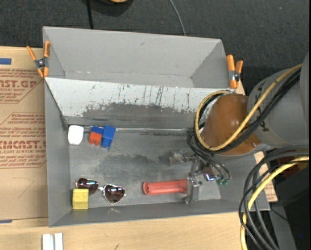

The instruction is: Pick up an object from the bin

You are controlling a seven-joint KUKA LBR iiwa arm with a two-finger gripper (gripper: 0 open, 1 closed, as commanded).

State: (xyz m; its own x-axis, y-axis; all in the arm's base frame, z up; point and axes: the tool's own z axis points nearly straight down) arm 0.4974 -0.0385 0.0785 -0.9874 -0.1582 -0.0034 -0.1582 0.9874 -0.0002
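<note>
— Where the gripper hangs, how much room is around it?
— Little. It is low in the grey metal bin, near the front wall and right side. Open or closed, I cannot tell.
— And the nearest thing?
— A red plastic cylinder lies flat, its right end at the gripper. Brown-lensed sunglasses and a yellow cube lie further left. Bare floor stretches behind.
</note>
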